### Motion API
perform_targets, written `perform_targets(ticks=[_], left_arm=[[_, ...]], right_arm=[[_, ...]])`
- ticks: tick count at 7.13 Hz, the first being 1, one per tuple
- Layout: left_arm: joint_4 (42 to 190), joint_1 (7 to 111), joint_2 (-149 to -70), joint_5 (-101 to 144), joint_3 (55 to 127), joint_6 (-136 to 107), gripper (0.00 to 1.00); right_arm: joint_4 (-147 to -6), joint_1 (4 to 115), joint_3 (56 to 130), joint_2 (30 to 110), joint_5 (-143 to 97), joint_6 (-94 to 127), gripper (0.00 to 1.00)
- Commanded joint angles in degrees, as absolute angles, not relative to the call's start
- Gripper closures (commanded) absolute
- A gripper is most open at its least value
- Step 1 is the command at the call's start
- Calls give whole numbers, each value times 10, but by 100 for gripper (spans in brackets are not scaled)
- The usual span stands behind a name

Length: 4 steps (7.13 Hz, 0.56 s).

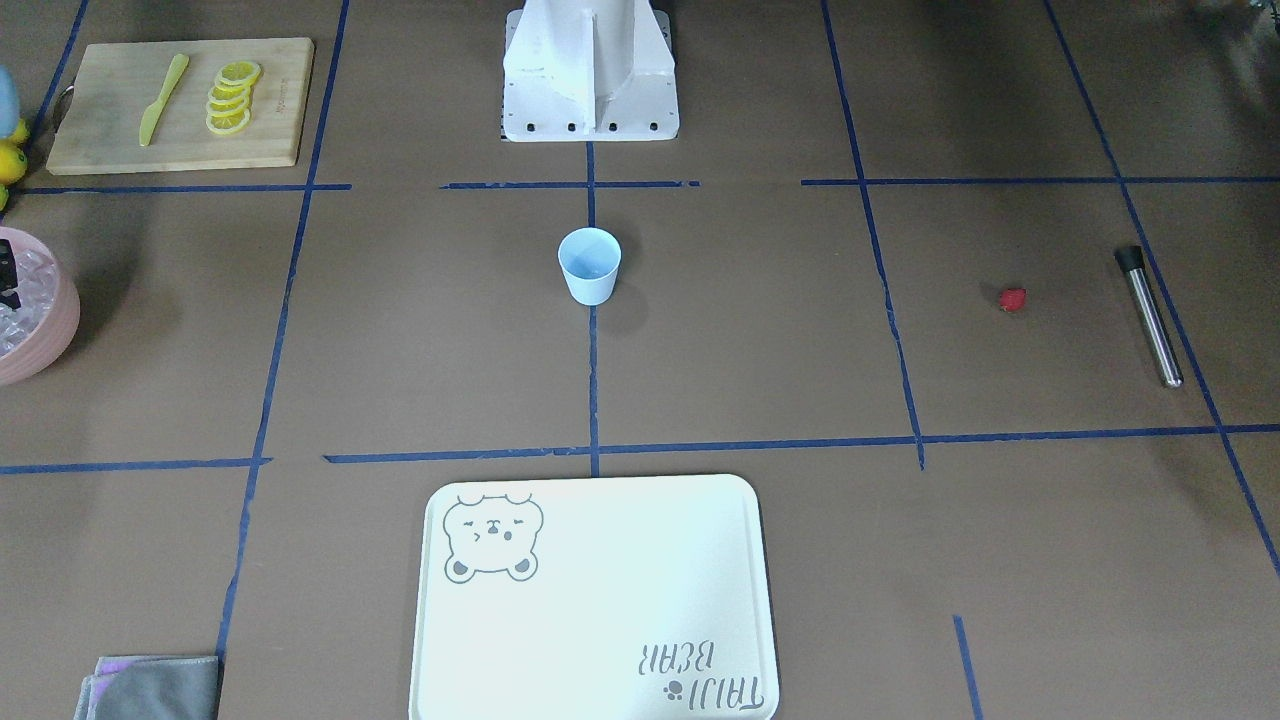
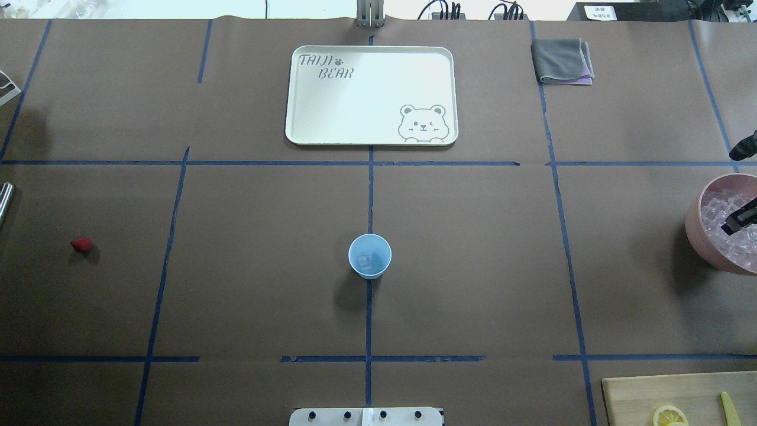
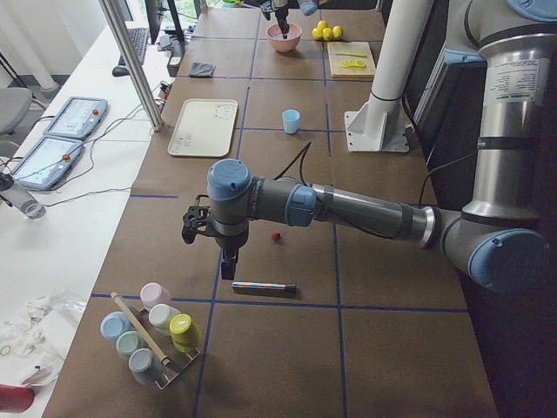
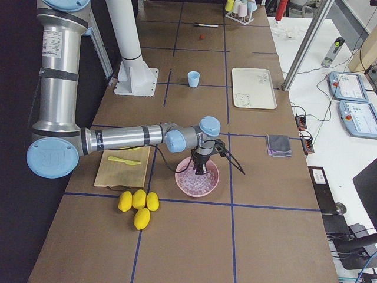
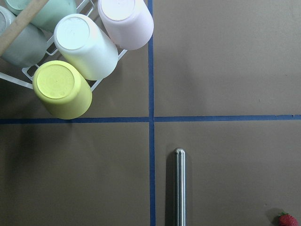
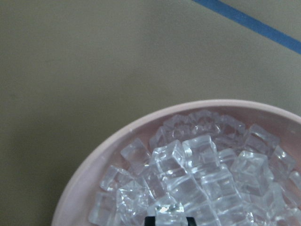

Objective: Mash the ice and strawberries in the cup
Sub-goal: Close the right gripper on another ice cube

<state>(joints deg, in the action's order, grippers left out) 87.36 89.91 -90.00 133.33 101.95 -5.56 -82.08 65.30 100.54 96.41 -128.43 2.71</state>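
The ice (image 6: 202, 179) lies directly under my right gripper (image 4: 199, 170), at the right edge of the table (image 2: 644, 284). Fingers pinching, not spread.

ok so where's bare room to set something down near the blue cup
Bare paper rings the small pale blue plastic cup: up to the white bear-print tray, and on either side toward the small red strawberry and the pink ice bowl. Crowded at the ends: bowl beside wooden cutting board, steel rod by the racked pastel cups.
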Motion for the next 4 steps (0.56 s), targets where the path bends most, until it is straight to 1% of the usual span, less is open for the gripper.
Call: perform_targets(ticks=[1,3,4], left_arm=[[874,899,-900,1333,1020,-58,0],[874,899,-900,1333,1023,-59,0],[874,899,-900,1333,1024,-59,0]], right_arm=[[-848,659,1060,969,-1300,27,100],[-933,666,1163,959,-1300,37,100],[-942,666,1178,931,-1301,56,100]])
